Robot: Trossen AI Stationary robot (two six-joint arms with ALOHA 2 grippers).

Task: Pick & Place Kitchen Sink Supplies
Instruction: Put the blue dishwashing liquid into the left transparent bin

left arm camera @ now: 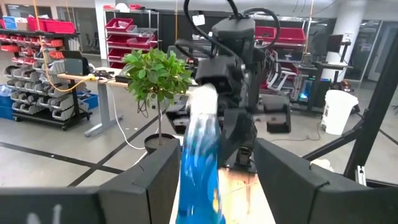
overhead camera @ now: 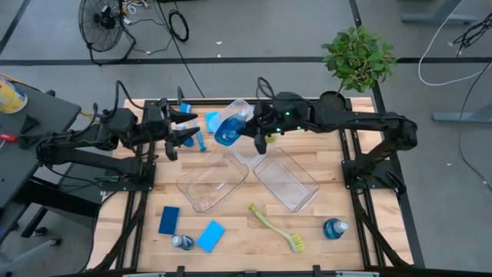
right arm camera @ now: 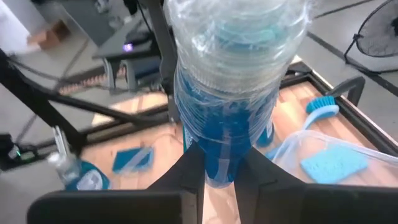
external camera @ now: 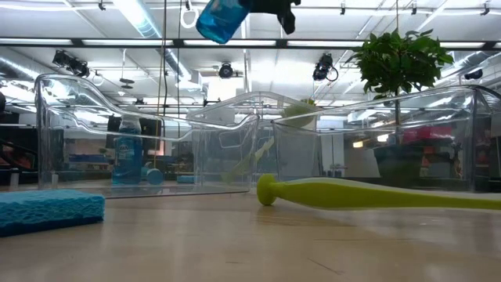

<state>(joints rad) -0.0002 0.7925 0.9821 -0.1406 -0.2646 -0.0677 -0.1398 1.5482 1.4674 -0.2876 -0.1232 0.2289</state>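
A small clear bottle of blue liquid (overhead camera: 229, 125) hangs high over the far part of the table, with my right gripper (overhead camera: 260, 138) shut on it. In the low view only its blue end (external camera: 223, 19) shows, at the top of the picture. My left gripper (overhead camera: 184, 129) stands open and level just left of the bottle. In the left wrist view the bottle (left arm camera: 199, 168) shows between its fingers, and I see no touch. A yellow-green brush (overhead camera: 277, 228), two sponges (overhead camera: 169, 219) (overhead camera: 211, 235) and two more bottles (overhead camera: 334, 228) (overhead camera: 182, 241) lie near the front edge. My right gripper pinches the bottle's narrower, blue-filled lower part (right arm camera: 221, 155) between its two fingers (right arm camera: 193, 171). The fingers come from the table's right, slanting a little downward. The bottle is lifted well clear of the table and stands tilted, clear end (right arm camera: 236, 37) up.
Two clear bins (overhead camera: 211, 183) (overhead camera: 288, 178) stand mid-table below the arms. A third clear bin (right arm camera: 348, 146) at the far middle has a light-blue sponge (right arm camera: 333, 163) at its left side, with a blue brush (right arm camera: 323, 106) beside it. A potted plant (overhead camera: 357, 58) stands at the far right corner.
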